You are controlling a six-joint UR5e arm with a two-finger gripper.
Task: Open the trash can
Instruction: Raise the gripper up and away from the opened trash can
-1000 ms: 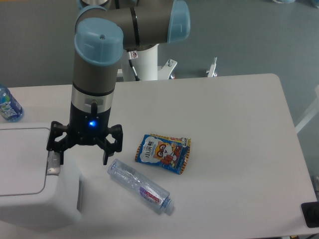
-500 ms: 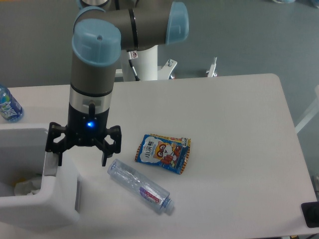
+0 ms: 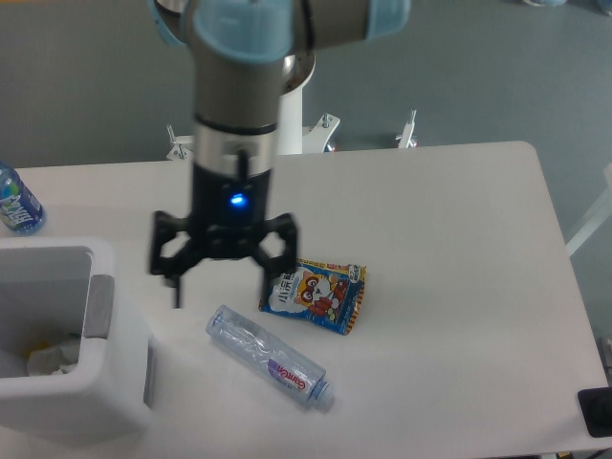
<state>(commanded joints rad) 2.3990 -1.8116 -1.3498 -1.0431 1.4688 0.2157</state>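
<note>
The trash can (image 3: 115, 402) is a large boxy white bin at the lower left corner of the table. Its top stands open: I see into the hollow, where some crumpled white waste lies at the bottom. The grey push tab (image 3: 98, 306) sits on its right rim. My gripper (image 3: 220, 290) hangs open to the right of the bin, clear of it, with its two black fingers spread wide above the table and nothing between them.
A clear plastic bottle (image 3: 268, 357) lies on its side just below the gripper. A blue snack packet (image 3: 314, 293) lies to its right, next to one finger. A blue-labelled bottle (image 3: 17, 203) stands at the far left edge.
The flat lid was shut one second ago and is now open. The gripper has moved right, away from the bin's push tab, and stays open.
</note>
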